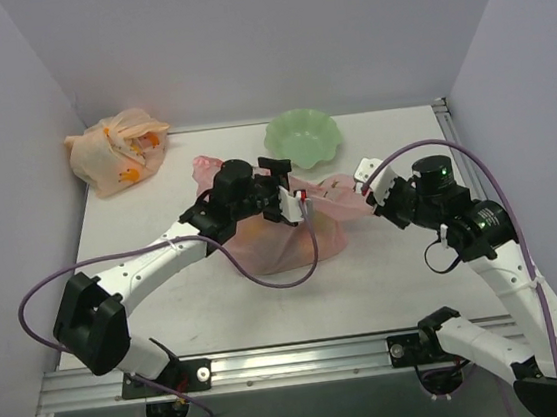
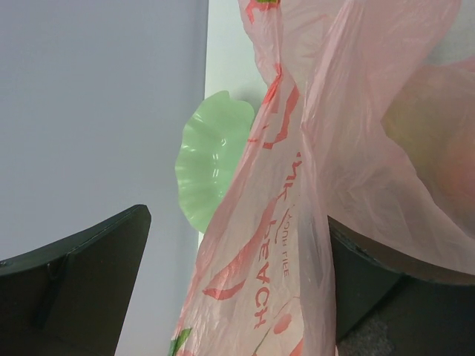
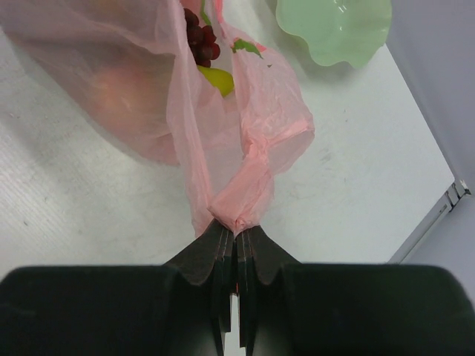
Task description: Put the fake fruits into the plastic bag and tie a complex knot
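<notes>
Pinching plastic bag [image 3: 249, 141]: right end effector [image 3: 236, 231]

Red letters "EACH", partly creased, on plastic bag [image 2: 297, 245]

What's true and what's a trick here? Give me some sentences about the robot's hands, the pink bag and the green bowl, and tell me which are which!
1. The right hand is pinching the pink bag. True.
2. The green bowl is full of fruit. False: nothing lies in it.
3. The purple grapes are inside the pink bag. True.
4. The left hand is squeezed shut. False: its fingers stand wide apart, with the pink bag hanging between them.
5. The tied orange bag is touching the green bowl. False: it sits apart from it, in the far left corner.
</notes>
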Robot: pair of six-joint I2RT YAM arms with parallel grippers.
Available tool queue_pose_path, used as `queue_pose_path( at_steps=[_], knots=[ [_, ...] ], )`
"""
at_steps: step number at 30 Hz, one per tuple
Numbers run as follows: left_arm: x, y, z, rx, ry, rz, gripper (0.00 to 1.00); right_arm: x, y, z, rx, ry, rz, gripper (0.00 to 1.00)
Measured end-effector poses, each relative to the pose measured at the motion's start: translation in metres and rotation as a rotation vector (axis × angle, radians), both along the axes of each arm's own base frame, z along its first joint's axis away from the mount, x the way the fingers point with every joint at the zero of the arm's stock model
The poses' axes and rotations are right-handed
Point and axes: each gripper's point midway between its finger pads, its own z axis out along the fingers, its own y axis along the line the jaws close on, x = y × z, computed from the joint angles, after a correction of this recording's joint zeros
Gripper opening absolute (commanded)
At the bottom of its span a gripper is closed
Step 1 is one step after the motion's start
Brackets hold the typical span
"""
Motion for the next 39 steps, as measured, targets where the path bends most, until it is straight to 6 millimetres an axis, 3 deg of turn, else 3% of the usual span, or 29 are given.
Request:
queue_pose_path(
  at_steps=[4, 8, 9, 11, 12, 14, 15, 16, 17, 18, 19, 23, 26, 30, 34, 39],
  knots=[
    [0.007, -0.008, -0.003, -0.008, 0.029, -0.043, 0.97, -0.004, 0.001, -0.005, -0.014, -0.004, 0.04, 0.0],
    [0.01, -0.017, -0.012, 0.003, 0.094, -0.086, 0.82, -0.01, 0.002, -0.008, -0.032, -0.014, 0.08, 0.0],
    [0.011, -0.019, -0.015, 0.007, 0.117, -0.095, 0.64, -0.011, 0.002, -0.008, -0.034, -0.019, 0.089, 0.0],
    [0.011, -0.022, -0.02, 0.017, 0.162, -0.111, 0.47, -0.012, 0.002, -0.006, -0.039, -0.029, 0.103, 0.0],
    [0.01, -0.024, -0.024, 0.027, 0.186, -0.123, 0.29, -0.013, 0.002, -0.005, -0.04, -0.035, 0.106, 0.0],
    [0.007, -0.025, -0.029, 0.045, 0.223, -0.146, 0.18, -0.013, 0.003, -0.005, -0.041, -0.039, 0.109, 0.03],
    [0.003, -0.024, -0.032, 0.055, 0.241, -0.16, 0.13, -0.013, 0.003, -0.005, -0.039, -0.038, 0.108, 0.18],
    [-0.001, -0.023, -0.036, 0.066, 0.258, -0.176, 0.0, -0.013, 0.003, -0.005, -0.034, -0.032, 0.104, 0.34],
    [-0.005, -0.021, -0.04, 0.078, 0.278, -0.191, 0.0, -0.013, 0.003, -0.006, -0.029, -0.025, 0.096, 0.57],
    [-0.009, -0.019, -0.044, 0.088, 0.294, -0.205, 0.0, -0.013, 0.003, -0.006, -0.02, -0.013, 0.084, 0.95],
    [-0.012, -0.016, -0.048, 0.095, 0.306, -0.22, 0.0, -0.012, 0.003, -0.005, -0.014, -0.007, 0.075, 1.0],
    [-0.023, -0.002, -0.061, 0.108, 0.367, -0.259, 0.0, -0.001, -0.001, 0.012, 0.043, -0.01, 0.031, 1.0],
    [-0.023, 0.005, -0.058, 0.097, 0.376, -0.275, 0.0, 0.005, -0.016, 0.035, 0.112, -0.049, -0.005, 1.0],
    [-0.025, 0.01, -0.057, 0.086, 0.387, -0.299, 0.0, -0.012, -0.018, 0.05, 0.099, -0.132, 0.105, 1.0],
    [-0.026, 0.011, -0.054, 0.081, 0.388, -0.322, 0.0, -0.039, -0.014, 0.028, -0.002, -0.197, 0.269, 1.0],
    [-0.028, 0.008, -0.047, 0.068, 0.38, -0.345, 0.0, -0.054, -0.011, -0.034, -0.05, -0.143, 0.414, 1.0]
  ],
)
